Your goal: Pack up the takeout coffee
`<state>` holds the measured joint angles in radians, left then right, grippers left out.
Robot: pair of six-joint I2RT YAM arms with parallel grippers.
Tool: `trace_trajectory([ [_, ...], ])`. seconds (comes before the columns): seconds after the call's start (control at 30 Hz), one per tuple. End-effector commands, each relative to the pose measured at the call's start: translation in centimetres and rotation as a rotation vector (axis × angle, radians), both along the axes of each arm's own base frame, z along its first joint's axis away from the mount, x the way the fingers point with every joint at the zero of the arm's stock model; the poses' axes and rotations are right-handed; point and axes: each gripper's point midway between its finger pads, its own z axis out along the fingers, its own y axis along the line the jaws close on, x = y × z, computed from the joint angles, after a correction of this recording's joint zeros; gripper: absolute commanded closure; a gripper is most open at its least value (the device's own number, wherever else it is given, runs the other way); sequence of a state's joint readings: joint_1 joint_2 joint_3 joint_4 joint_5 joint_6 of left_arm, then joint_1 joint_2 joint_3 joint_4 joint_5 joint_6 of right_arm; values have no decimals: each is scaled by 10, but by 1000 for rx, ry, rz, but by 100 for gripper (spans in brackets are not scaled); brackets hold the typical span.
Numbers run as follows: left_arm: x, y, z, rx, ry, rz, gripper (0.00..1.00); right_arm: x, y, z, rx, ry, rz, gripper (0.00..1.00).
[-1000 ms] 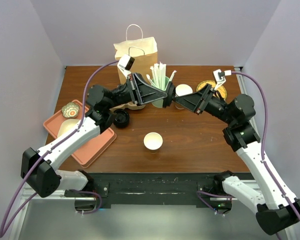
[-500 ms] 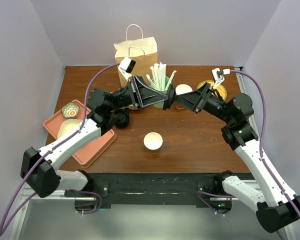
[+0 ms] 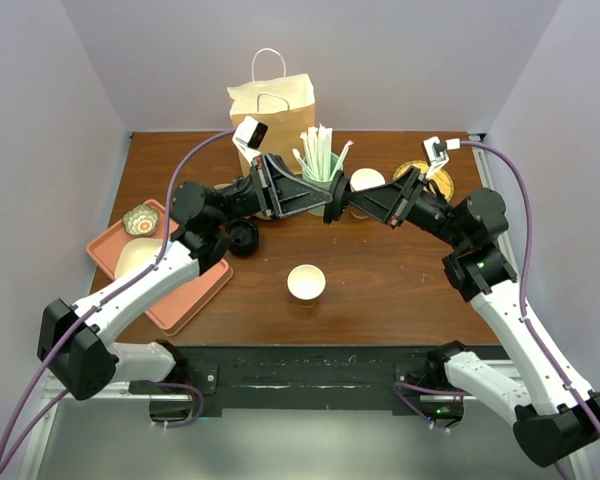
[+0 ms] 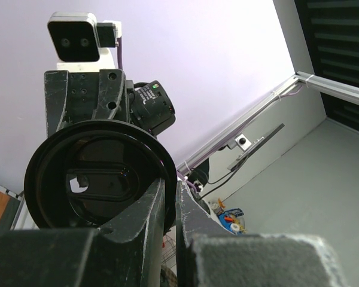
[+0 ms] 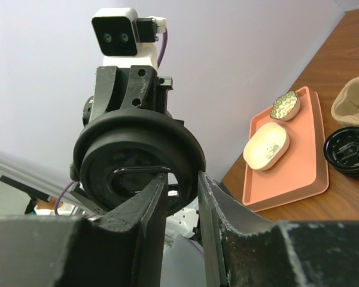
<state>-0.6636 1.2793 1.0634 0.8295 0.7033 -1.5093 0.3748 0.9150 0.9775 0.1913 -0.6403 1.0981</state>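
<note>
- I have both pincers meeting in mid-air above the table (image 3: 400, 285), each on the same black lid (image 4: 99, 176).
- Left pincer (image 4: 170, 200): the fingers are almost together with only a slit between them. The lid's rim looks pinched there, though the near finger covers the actual contact.
- Right pincer (image 5: 182, 188): the gap is a little wider. It straddles the lid's rim and is still closing on it, and the fingers hide the lid's lower edge.
- From above, the lid is only a dark edge-on sliver between the two wrists.
- The takeout coffee cup (image 3: 306, 281) stands upright and uncovered at the table's middle front, apart from both arms. I see only its pale mouth and cannot make out its wall or contents.
- The paper bag (image 3: 272, 110) stands at the back, its lower part hidden by the left arm.
- A loose black disc (image 3: 242, 237) lies beside the tray (image 3: 195, 290).
</note>
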Motion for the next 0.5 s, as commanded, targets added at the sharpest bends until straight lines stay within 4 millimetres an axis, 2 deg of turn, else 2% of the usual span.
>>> trace_trajectory([
  [0.0,-15,12,17,-71,-38,-6,100,-6,-2,12,5,-49,-8,75],
  [0.1,-16,14,15,-75,-28,-4,100,-6,-2,13,5,-47,-11,83],
  [0.13,-17,15,16,-80,-28,-3,100,-7,-1,14,7,-52,-8,91],
  [0.2,-18,16,15,-84,-30,-3,100,-8,-2,19,14,-63,-14,100],
  [0.23,-19,17,15,-84,-29,-1,100,-8,-3,22,16,-72,-18,100],
  [0.27,-20,18,15,-82,-31,3,94,-10,-4,25,17,-78,-24,100],
  [0.3,-18,18,12,-76,-23,15,74,-4,-7,19,-11,-51,-59,100],
  [0.37,-10,17,2,-26,13,61,49,-3,-12,23,-40,-46,-103,100],
  [0.4,-6,17,-3,-1,24,81,21,1,-14,8,-103,-4,-126,100],
  [0.43,-2,17,-9,28,37,104,13,3,-19,15,-120,-14,-163,100],
  [0.47,6,18,-19,91,44,154,8,3,-21,12,-144,-6,-173,100],
])
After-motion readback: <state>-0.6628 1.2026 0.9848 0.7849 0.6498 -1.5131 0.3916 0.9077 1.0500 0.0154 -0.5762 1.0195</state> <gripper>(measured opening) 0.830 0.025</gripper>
